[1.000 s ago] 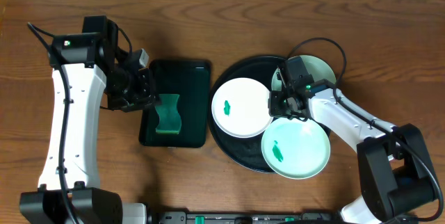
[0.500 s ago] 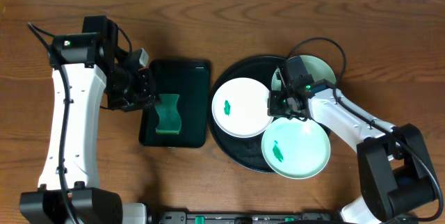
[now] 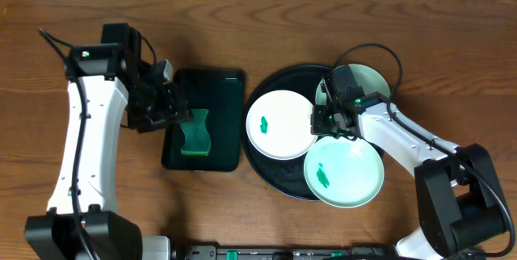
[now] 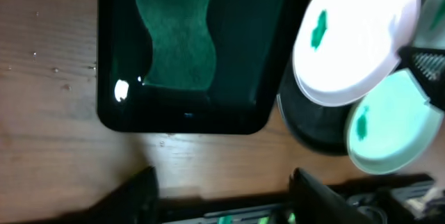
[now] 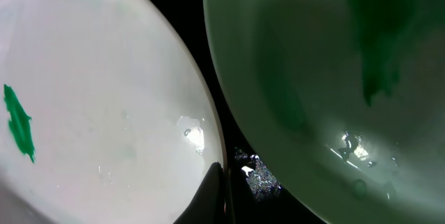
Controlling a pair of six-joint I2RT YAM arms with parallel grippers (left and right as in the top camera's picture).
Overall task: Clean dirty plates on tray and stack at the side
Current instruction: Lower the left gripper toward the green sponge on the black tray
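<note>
A white plate [image 3: 280, 124] with a green smear lies on the left of the round black tray [image 3: 260, 163]. One mint-green plate [image 3: 343, 173] with a smear overhangs the tray's front right. Another mint-green plate [image 3: 365, 78] sits at the back right, partly under my right arm. My right gripper [image 3: 325, 120] is at the white plate's right edge. In the right wrist view a finger [image 5: 211, 195] lies on the white plate's [image 5: 90, 78] rim, beside a shadowed, smeared mint plate [image 5: 327, 64]. My left gripper [image 3: 178, 113] is open and empty above the table [image 4: 222, 197].
A green sponge [image 3: 194, 131] lies in a small rectangular black tray [image 3: 222, 90] left of the round tray; both show in the left wrist view, the sponge [image 4: 177, 33] and the tray [image 4: 243, 106]. A cable loops behind the right arm.
My left arm has shifted slightly to the right, toward the rectangular tray. The right arm and the plates have not moved.
</note>
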